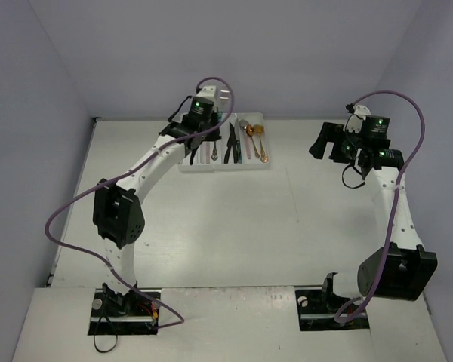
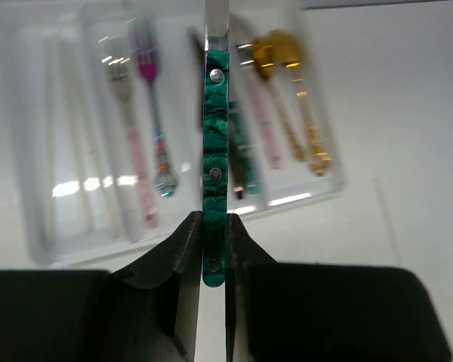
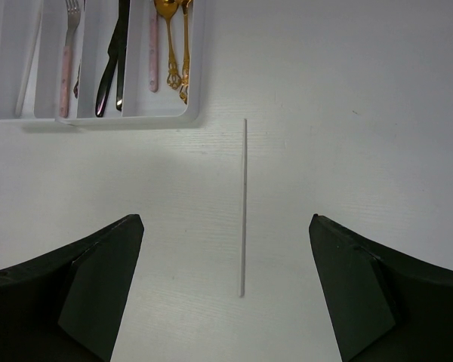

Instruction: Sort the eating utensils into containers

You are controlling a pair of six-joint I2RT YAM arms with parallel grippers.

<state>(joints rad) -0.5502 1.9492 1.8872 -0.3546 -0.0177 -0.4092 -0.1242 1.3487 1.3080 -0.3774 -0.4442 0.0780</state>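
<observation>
In the left wrist view my left gripper (image 2: 214, 249) is shut on the lower end of a teal-handled utensil (image 2: 215, 143), which sticks up from the jaws with its silver fork head at the top. It hangs above the white tray (image 2: 83, 253). In the tray lie a pink-handled fork, a pink-handled spoon, another teal-handled piece (image 2: 245, 162) and gold spoons (image 2: 291, 83). My right gripper (image 3: 226, 279) is open with nothing in it, over bare table to the right of the tray (image 3: 196, 83). From there I see a pink-handled fork (image 3: 65, 68), black knives (image 3: 117, 60) and a gold spoon (image 3: 168, 45).
A thin pale line (image 3: 244, 204) runs along the table under the right gripper. The tray (image 1: 225, 167) sits at the back middle of the white table, close to the rear wall. A purple cable (image 1: 68, 211) loops off each arm.
</observation>
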